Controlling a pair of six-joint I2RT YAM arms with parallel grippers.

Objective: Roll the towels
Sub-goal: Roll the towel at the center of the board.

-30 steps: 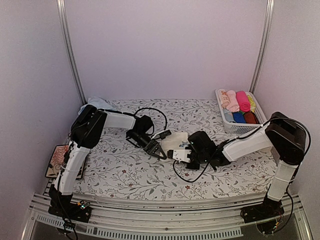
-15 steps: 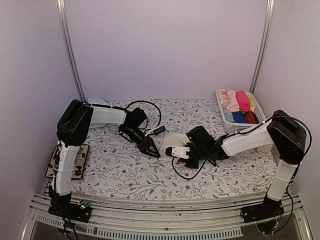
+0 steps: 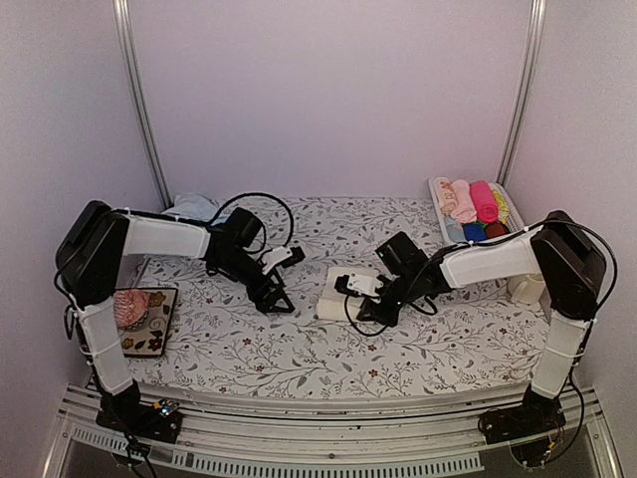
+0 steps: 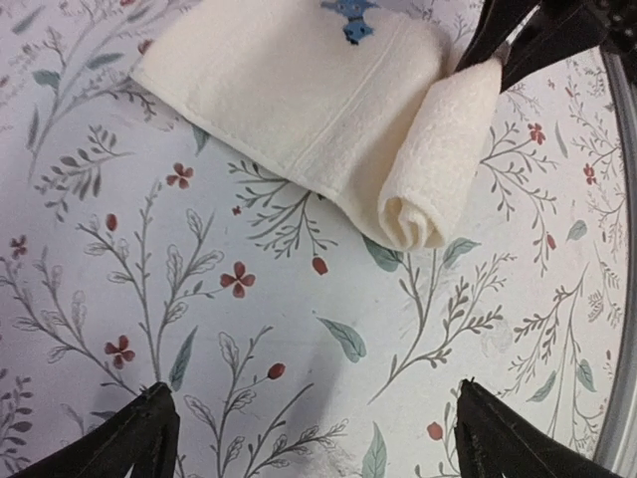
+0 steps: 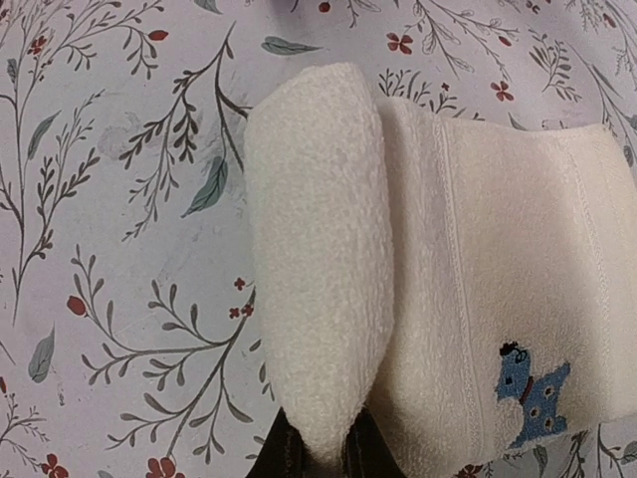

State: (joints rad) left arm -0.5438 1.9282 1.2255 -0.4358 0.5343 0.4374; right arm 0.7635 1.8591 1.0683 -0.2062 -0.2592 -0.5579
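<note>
Top: cream towel (image 3: pixel 333 292) lies on the bench (image 3: pixel 299 349) between both arms, partly rolled. Light blue towel (image 3: pixel 195 206) lies back-left.
Left wrist: left gripper (image 4: pixel 317 438) jaws are wide open and hold nothing, short of the roll (image 4: pixel 430 164). Probably keeping clear.
Right wrist: right gripper (image 5: pixel 317 460) jaws pinch the roll's end, so it likely can't unwind.

Towel (image 3: pixel 333 296) lies between the left jaws and right jaws — basket (image 3: pixel 478 256) behind at right, second towel (image 3: pixel 194 207) behind at left
</note>
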